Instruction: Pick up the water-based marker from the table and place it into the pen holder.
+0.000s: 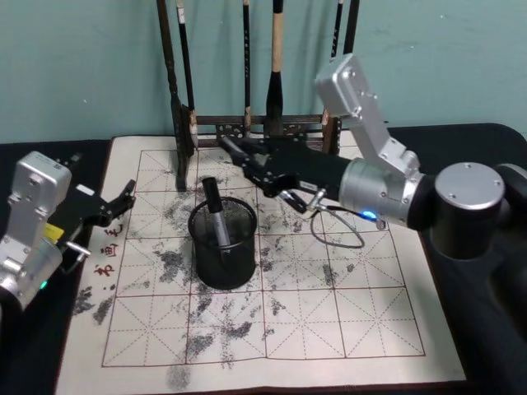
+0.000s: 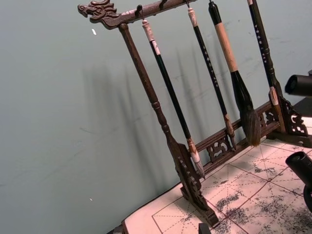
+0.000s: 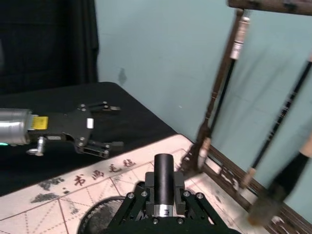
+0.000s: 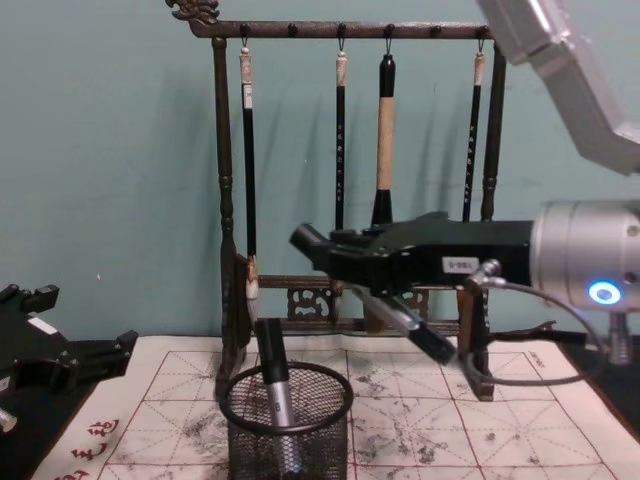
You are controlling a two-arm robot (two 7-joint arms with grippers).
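Note:
The pen holder (image 1: 224, 265), a round black mesh cup (image 4: 290, 445), stands on the inked practice sheet with one dark marker (image 1: 216, 216) leaning upright inside it (image 4: 275, 392). My right gripper (image 1: 247, 163) hovers above and just behind the holder, in front of the brush rack. It is shut on a second water-based marker (image 4: 405, 325) with a black cap and a silver band. That marker sticks out past the fingers (image 3: 164, 178) and slants down behind them. My left gripper (image 1: 123, 202) rests open at the sheet's left edge, and it appears in the right wrist view (image 3: 114, 126).
A tall dark wooden brush rack (image 1: 177, 123) with several hanging brushes (image 4: 385, 130) stands at the back of the sheet, close behind the right gripper. The gridded paper sheet (image 1: 329, 329) covers a black table. A cable loop (image 1: 342, 230) hangs under the right wrist.

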